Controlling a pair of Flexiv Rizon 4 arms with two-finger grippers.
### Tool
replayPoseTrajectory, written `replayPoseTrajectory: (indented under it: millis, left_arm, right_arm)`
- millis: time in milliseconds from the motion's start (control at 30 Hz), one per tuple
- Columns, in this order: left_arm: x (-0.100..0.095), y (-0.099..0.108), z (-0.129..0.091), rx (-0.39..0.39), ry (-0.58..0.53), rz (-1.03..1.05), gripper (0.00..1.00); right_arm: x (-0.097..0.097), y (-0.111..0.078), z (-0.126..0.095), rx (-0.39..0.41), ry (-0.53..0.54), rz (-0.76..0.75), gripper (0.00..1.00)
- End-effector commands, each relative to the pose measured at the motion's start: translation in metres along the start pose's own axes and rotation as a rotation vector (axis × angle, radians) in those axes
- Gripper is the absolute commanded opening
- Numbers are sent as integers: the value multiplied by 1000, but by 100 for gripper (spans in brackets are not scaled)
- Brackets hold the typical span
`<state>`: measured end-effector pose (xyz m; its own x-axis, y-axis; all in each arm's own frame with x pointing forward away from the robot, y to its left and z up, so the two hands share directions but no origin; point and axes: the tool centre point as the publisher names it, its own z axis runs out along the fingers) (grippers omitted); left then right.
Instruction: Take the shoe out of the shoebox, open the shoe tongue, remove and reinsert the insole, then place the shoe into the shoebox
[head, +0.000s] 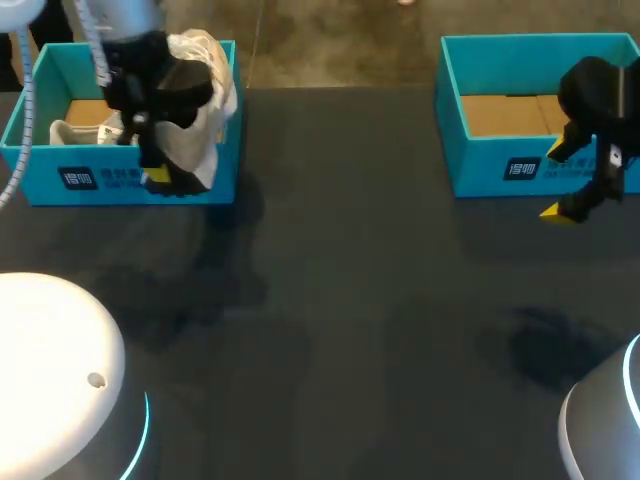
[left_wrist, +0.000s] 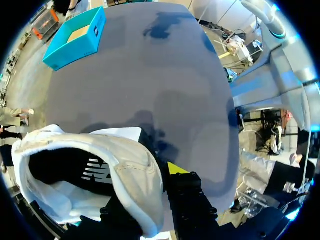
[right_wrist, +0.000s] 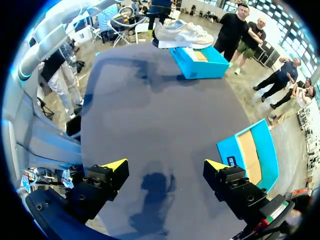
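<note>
A white and beige shoe (head: 195, 110) is held over the right end of the left blue shoebox (head: 120, 178), sole down. My left gripper (head: 160, 176) is shut on its heel collar. In the left wrist view the shoe (left_wrist: 100, 165) fills the space at the gripper (left_wrist: 150, 202), dark lining showing inside, one yellow tip beside it. The right wrist view shows the shoe (right_wrist: 180, 34) lifted above that box (right_wrist: 200, 62). My right gripper (head: 555, 182) stands open in front of the right shoebox (head: 500, 165), nothing between its fingers (right_wrist: 112, 167).
A second pale shoe (head: 75, 132) lies in the left box. The right box (right_wrist: 250, 155) shows only its cardboard floor. The dark table (head: 350, 300) stretches between the boxes. Rounded robot bases sit at the near left (head: 50, 370) and near right (head: 600, 420).
</note>
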<state>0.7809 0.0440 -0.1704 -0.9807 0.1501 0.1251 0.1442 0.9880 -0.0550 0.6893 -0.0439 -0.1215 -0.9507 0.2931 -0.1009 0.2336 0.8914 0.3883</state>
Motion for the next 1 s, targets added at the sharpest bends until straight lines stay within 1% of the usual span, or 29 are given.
replayPoseTrajectory:
  millis: [33,167,233,267,300,367,467,633,700,800,1000]
  left_arm:
    - [-16,24,-2,-6,14,30,0]
    - [-33,47,-3,-58,16,23,0]
    - [-41,60,-5,-28,17,31,0]
    - [-45,66,-5,-45,10,28,0]
    - [-48,73,-6,-36,15,23,0]
    - [-58,87,-9,-49,7,-5,0]
    - [-71,106,-14,-43,10,-25,0]
    - [-92,133,-16,-50,32,-71,0]
    - [-99,142,-15,-66,40,-81,0]
    - [-111,156,-15,-51,48,-104,0]
    - [-123,172,-16,-69,67,-117,0]
  right_arm:
    - [-2,2,1,5,4,0,100]
    - [-2,2,1,5,4,0,100]
    - [-2,2,1,5,4,0,100]
    - [-2,2,1,5,4,0,100]
    - [-2,2,1,5,4,0,100]
    - [-2,2,1,5,4,0,100]
    - [-2,2,1,5,4,0,100]
    - [-2,2,1,5,4,0,100]
    - [-2,2,1,5,4,0,100]
    - [-2,2,1,5,4,0,100]
    - [-2,2,1,5,4,0,100]
